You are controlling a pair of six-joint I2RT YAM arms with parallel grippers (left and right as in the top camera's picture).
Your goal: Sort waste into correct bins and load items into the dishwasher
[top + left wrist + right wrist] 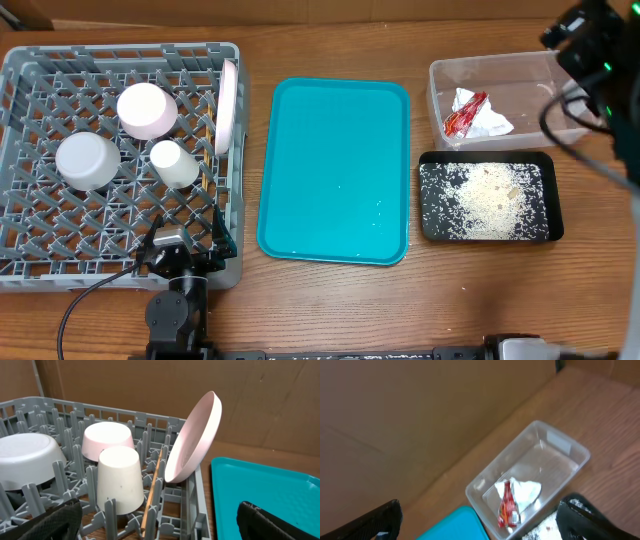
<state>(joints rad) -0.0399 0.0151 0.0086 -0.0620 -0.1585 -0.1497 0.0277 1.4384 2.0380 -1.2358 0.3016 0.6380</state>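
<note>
The left hand (188,242) hangs nearest the robot, to the left of the teal tray (335,170) and level with its near edge, over the near right corner of the grey dish rack (30,60). Its fingers (50,520) are spread wide, with nothing between them.

The tray itself lies flat in the middle of the wooden surface (330,310), bare except for a few pale specks.

The rack sits just left of the tray, close to it but apart. Inside, a white cup (174,164) stands upside down, the closest piece to the tray after the plate. A white bowl (87,160) sits further left of the tray, and a pink bowl (147,109) lies beyond the cup; both are upside down. A thin wooden chopstick (152,490) lies slanted among the pegs beside the cup. A pink plate (228,105) stands on its edge against the rack wall that faces the tray, and it leans toward the tray.

Just right of the tray is a black tray (490,157), at the near half, with rice (490,195) scattered across its floor. Beyond it, right of the tray's far half, stands a clear bin (500,70). This holds a crumpled white wrapper (490,122) and a red sachet (465,113).

The right hand (590,40) hovers furthest off, right of the tray and past its far edge, above the bin's far right corner. Its fingers (590,520) are parted and empty.
</note>
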